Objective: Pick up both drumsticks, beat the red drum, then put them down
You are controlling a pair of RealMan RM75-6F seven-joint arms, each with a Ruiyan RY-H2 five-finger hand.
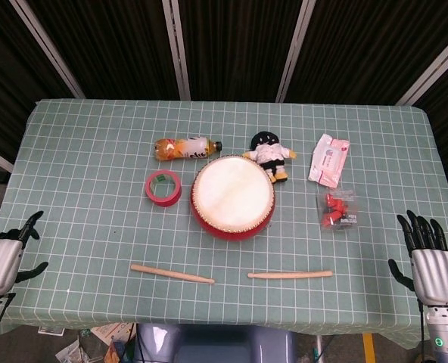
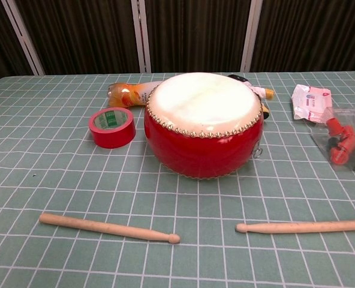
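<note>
In the chest view, the red drum [image 2: 202, 129] hides most of the plush doll [image 2: 256, 90] and part of the orange bottle [image 2: 129, 93]. The right drumstick [image 2: 303, 227] and the bag of red parts [image 2: 344, 143] run off the right edge. In the head view, the left hand [image 1: 3, 257] is cut by the left edge.

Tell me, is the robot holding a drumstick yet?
No, nothing is held. Both drumsticks lie on the table, and the left hand and right hand are empty at its edges.
</note>
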